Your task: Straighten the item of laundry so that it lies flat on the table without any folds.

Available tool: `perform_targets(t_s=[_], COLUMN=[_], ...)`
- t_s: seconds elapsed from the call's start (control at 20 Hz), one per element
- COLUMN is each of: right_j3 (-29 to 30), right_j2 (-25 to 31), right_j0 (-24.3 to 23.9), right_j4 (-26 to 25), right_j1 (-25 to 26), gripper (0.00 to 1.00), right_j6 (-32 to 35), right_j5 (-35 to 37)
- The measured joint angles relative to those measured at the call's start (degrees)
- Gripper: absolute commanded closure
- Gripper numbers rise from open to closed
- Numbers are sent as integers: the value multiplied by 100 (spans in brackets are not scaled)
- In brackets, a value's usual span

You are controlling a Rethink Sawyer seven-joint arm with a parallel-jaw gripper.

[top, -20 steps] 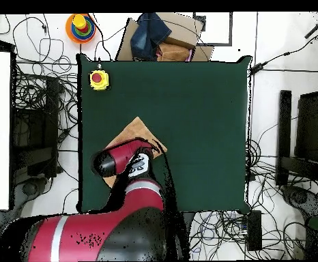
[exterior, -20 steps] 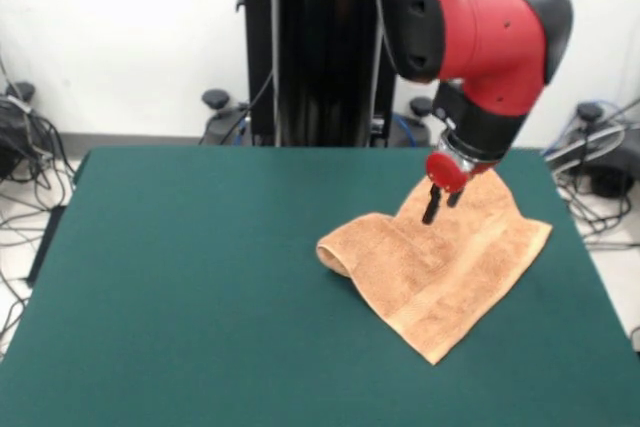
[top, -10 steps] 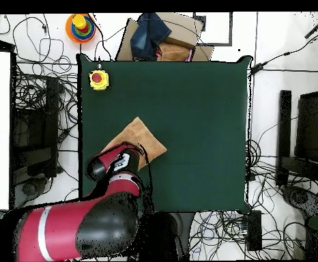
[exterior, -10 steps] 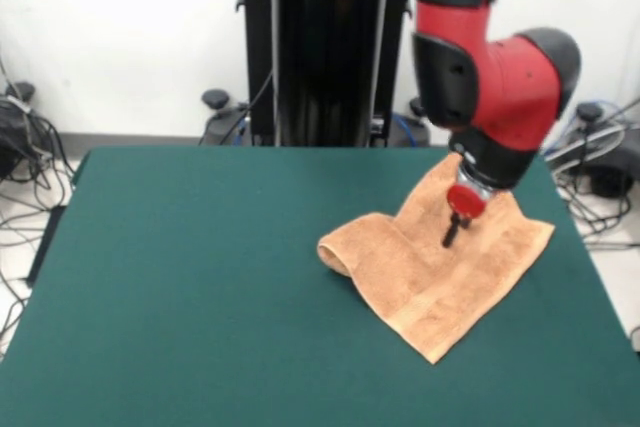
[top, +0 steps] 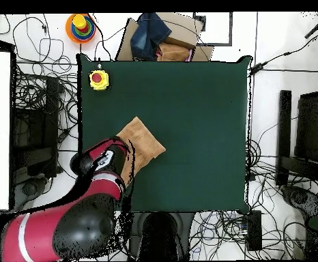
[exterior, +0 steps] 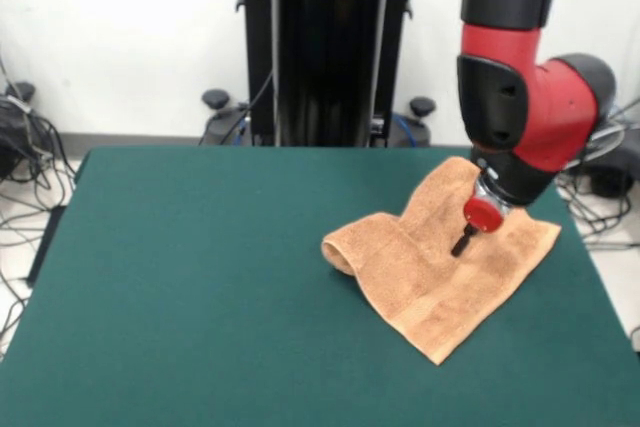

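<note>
Orange-tan terry towel (exterior: pixel 440 272) lies partly folded on the green felt table (exterior: pixel 200 277); flattening remains. Gripper (exterior: pixel 462 242) touches it, jaws' state unclear.

A yellow box with a red button (top: pixel 98 79) sits at the counter's (top: pixel 196 136) ten o'clock corner. Beyond the twelve o'clock edge lie a cardboard box (top: pixel 182 42) holding dark cloth (top: pixel 151 31) and a ring-stacking toy (top: pixel 81 27). Cables (top: pixel 35 58) tangle across the floor.

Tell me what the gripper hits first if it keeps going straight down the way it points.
Most likely the towel: the gripper points down right over its raised right part, with the table under the cloth. Whether it already touches the towel is unclear.
</note>
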Motion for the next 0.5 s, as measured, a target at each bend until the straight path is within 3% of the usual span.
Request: perform_targets(t_s=[0.5], right_j3=[-790], right_j2=[-227], right_j0=[222], right_j4=[467], right_j1=[375], gripper=[0], right_j6=[1], right_j5=[1191])
